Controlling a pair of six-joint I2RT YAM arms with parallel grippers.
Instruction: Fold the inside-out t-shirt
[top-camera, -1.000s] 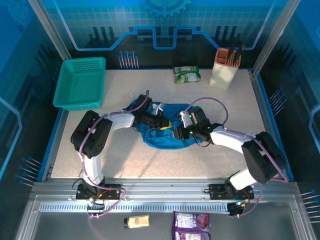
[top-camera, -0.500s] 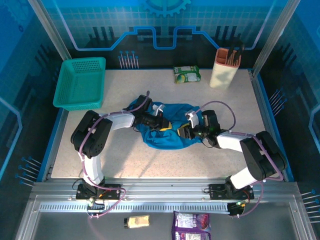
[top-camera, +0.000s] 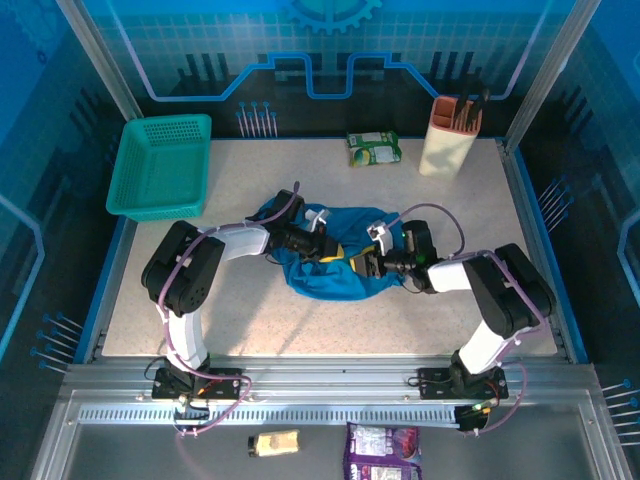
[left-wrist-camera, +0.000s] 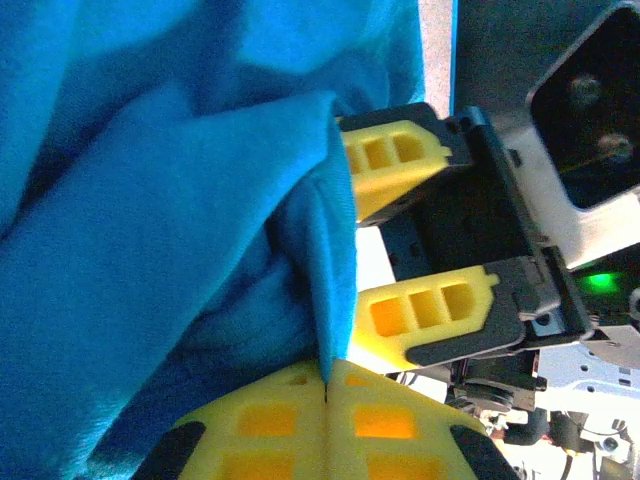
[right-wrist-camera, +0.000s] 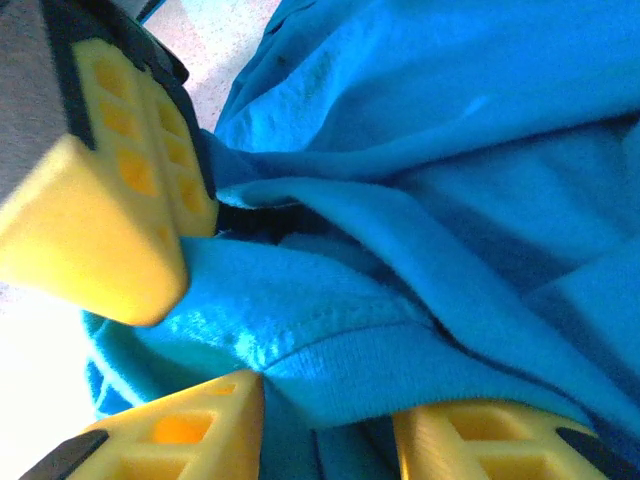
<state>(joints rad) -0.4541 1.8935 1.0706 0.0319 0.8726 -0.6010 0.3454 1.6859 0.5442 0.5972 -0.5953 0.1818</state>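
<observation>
The inside-out t-shirt (top-camera: 330, 282) is lying bunched in a blue heap on the table (top-camera: 300, 325), to the right of the teal basket (top-camera: 160, 165) and nearer the arm bases than it is. It is not spread flat yet, let alone folded.

The left gripper (top-camera: 322, 246) is sitting on the basket-facing side of the heap. Its jaws are pressed together on a ridge of cloth, and the left wrist view is showing that fold running straight into the seam between them. It is not shifting over the last second.

What is changing is the right arm. It is tucking its elbow in toward the shirt, and the right gripper (top-camera: 364, 264) is backing slightly away from the basket while staying on the heap, just beside the left one. Its jaws are standing apart, with blue cloth lying between its fingers (right-wrist-camera: 170, 435) but not pinched.

This is probably the right gripper lining up a second hold next to the left's pinch, so the two can pull the shirt open. The task is looking early.
</observation>
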